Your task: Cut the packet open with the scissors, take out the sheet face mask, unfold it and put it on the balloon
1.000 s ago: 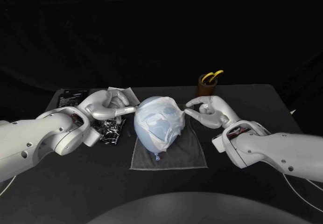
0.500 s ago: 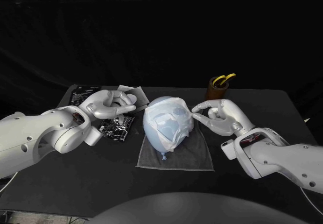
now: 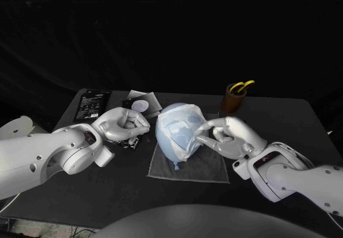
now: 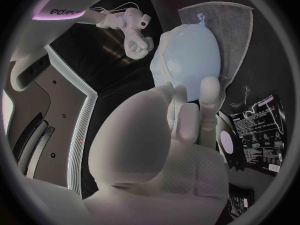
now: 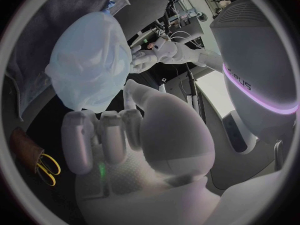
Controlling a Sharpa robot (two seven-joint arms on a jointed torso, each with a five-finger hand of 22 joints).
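Brown cup (image 3: 232, 103) holds the scissors (image 3: 243, 87), yellow handles up, near the balloon (image 3: 175, 135).

Black tabletop (image 3: 293, 124), matte finish. A grey cloth (image 3: 192, 171) lies flat near its centre, the long side running away from the robot. A brown cup (image 3: 232, 103) stands upright toward the far edge, right of centre. Far left: a flat black box (image 3: 91, 105) with white print. Just beside it lies a dark card (image 3: 142, 105) bearing a pale round disc.
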